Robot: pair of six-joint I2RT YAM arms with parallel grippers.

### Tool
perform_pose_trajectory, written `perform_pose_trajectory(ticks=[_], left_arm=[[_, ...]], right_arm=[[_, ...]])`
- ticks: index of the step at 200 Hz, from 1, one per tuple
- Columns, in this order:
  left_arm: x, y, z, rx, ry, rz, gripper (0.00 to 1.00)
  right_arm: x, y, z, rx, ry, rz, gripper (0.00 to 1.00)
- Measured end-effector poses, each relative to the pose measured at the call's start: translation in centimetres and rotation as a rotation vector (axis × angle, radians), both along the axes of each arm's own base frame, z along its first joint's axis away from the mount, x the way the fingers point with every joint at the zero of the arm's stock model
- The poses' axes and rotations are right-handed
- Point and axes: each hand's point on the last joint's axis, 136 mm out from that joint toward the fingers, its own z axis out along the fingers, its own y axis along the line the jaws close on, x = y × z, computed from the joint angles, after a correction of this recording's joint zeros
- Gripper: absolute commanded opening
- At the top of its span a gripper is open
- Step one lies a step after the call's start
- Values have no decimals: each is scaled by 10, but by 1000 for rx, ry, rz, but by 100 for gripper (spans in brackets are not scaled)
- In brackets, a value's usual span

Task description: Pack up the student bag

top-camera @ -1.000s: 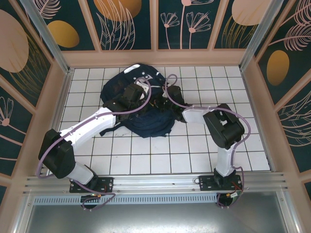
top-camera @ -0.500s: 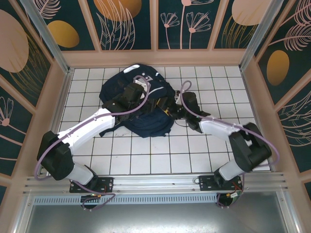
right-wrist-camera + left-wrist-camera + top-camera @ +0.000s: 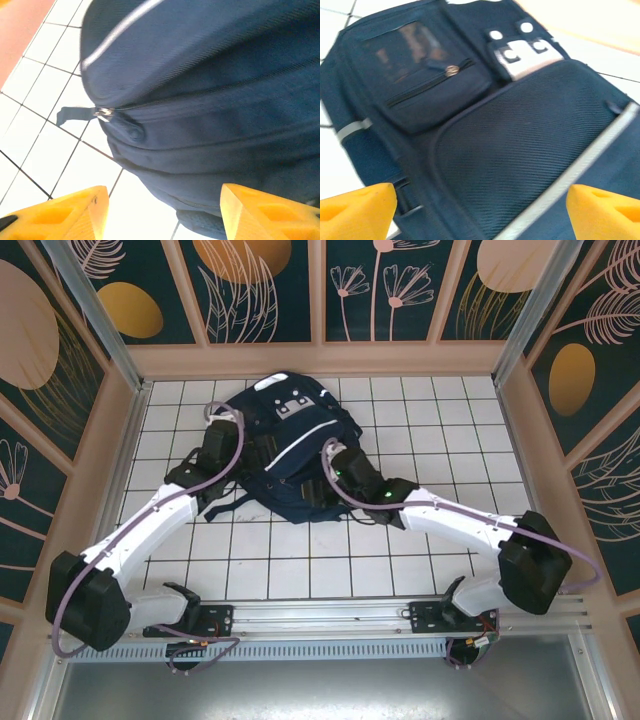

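Right gripper (image 3: pixel 162 212) hovers, jaws apart, empty, near the zipper pull (image 3: pixel 103 114). Left gripper (image 3: pixel 480 215) is spread wide over the student bag (image 3: pixel 290 450), which lies toward the back of the tiled table (image 3: pixel 450 440). The zip looks shut, so probably a zip-handling step. Next: pinch that small pull squarely.

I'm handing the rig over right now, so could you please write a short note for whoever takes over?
Left end effector: open, empty, facing the front pockets of the student bag.
Right end effector: open, empty, at the bag's edge by the zip pull.
Bag lies on the tiled table, far centre.
Done: visible zips look closed.
Left: contents hidden; confirm packing before ending.
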Motion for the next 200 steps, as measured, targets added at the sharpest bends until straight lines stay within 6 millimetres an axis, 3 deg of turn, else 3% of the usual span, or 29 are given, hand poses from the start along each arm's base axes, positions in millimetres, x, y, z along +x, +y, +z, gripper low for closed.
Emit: perform_pose_trajectory(ticks=[35,66,120,157,200], left_arm=[[-8,33,-10,-68,14,103,93],[-12,44,-11,-113,12,134,94],[-15,42,-17,-144,20,117,95],[-14,40,-16,-151,15,111,96],[-14,39,-15,-155,10,107,96]], right_arm=[[2,35,-9,-128,-67,98,57],[4,53,-26,-208,-77,156,55],[23,69,-30,-261,-95,138,49],[27,67,-41,-308,-81,126,47],[29,63,-48,-336,-82,111,32]])
